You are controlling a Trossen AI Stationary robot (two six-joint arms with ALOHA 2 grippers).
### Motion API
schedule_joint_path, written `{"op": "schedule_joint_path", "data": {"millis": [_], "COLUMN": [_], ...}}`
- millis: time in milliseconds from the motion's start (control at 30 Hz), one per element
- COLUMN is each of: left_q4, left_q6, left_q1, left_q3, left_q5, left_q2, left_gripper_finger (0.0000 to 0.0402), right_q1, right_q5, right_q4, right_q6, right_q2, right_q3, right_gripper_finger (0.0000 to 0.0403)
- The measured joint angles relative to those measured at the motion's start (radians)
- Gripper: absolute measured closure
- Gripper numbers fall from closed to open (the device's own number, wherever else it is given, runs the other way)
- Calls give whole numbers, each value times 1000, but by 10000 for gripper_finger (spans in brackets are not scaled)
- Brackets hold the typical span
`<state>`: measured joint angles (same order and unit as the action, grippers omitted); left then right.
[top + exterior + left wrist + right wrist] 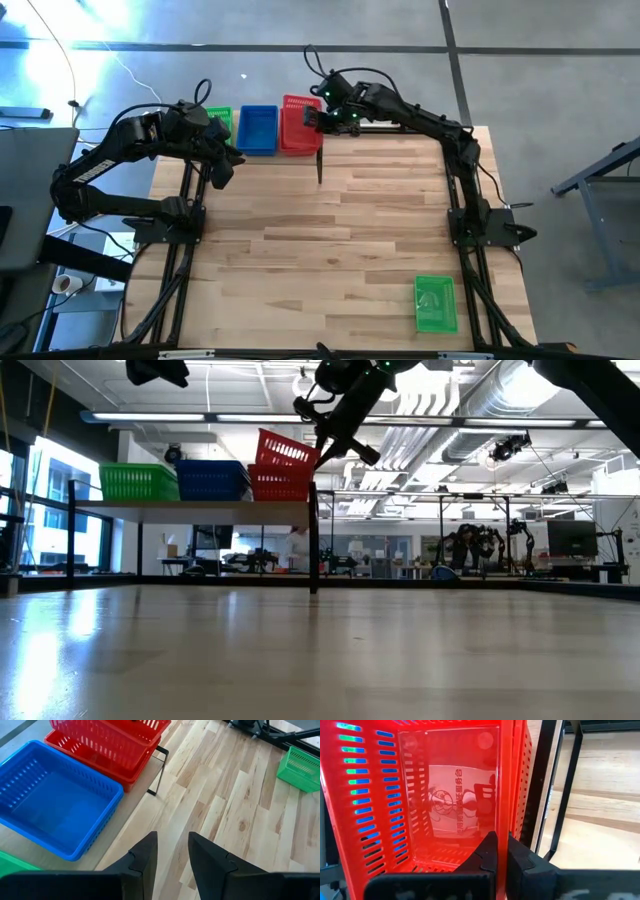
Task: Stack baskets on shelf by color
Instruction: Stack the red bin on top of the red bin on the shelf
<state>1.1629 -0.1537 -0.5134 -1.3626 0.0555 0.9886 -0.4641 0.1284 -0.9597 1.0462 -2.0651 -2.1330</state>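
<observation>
High view: the shelf [262, 152] stands at the far edge of the surface [340, 240], toward its far left corner, and carries the baskets in a row, namely a green basket [219, 120] at the left end, a blue basket [258, 129] in the middle and a red stack [299, 140] at the right end. In the low view a tilted red basket [287, 450] sits on top of the red stack, its left rim raised and its right side resting low. The right gripper [322, 118] is at the lower right rim; the right wrist view shows its fingers [487, 851] pinched shut on the thin red wall, one inside the basket and one outside. The right arm reaches from its base at the surface's right edge diagonally to the far edge, elbow high and wrist bent down toward the shelf's right end.

The left gripper [222, 172] hovers above the shelf's front left part, just beside the blue basket, holding nothing; its fingers [145, 857] stand narrowly apart. The left arm stretches from its base at the left edge, forearm angled across the shelf's left end.

A lone green basket [435, 303] lies well apart from the shelf, near the surface's near right corner.
</observation>
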Motion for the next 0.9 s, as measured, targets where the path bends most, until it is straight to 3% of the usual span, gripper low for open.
{"op": "schedule_joint_path", "data": {"millis": [733, 900], "left_q4": [0, 0], "left_q6": [0, 0], "left_q1": [0, 0], "left_q3": [0, 0], "left_q5": [0, 0], "left_q2": [0, 0], "left_gripper_finger": [300, 300], "right_q1": [-2, -2], "right_q5": [-22, -45], "right_q4": [22, 23], "right_q6": [-15, -8], "right_q2": [1, 1], "right_q3": [0, 0], "right_gripper_finger": [402, 382]}}
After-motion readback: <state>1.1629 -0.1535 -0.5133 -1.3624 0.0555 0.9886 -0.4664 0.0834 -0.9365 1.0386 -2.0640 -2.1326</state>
